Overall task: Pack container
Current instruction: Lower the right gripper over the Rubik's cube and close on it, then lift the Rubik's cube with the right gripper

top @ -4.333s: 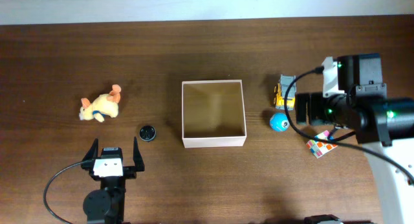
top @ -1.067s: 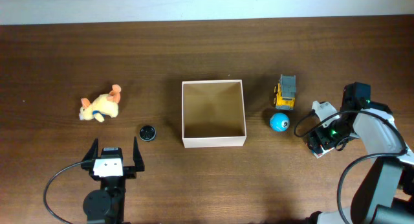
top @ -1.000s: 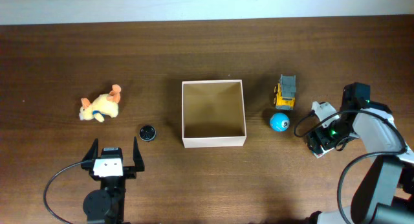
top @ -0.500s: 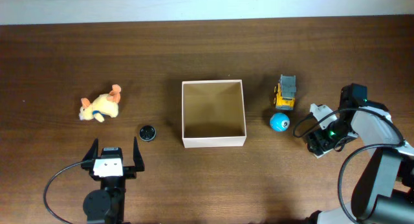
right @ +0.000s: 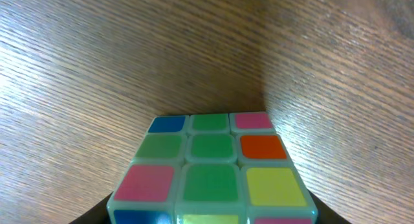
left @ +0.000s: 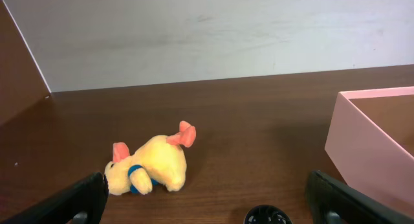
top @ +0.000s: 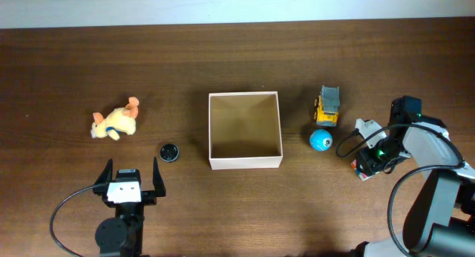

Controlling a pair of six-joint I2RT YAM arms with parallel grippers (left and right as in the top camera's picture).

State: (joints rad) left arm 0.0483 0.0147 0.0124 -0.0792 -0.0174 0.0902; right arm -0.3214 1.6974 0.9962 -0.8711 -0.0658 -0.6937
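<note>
One left gripper (top: pixel 133 168) wide-open; right gripper (top: pixel 367 162) astride cube (right: pixel 210 175).

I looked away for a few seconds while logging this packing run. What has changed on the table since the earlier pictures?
The right gripper has swung down from beside the yellow truck onto the colour cube, which now sits between its jaws; whether it is gripped cannot be told. The container, plush toy, black disc, blue ball, truck and open left gripper stayed put.
</note>
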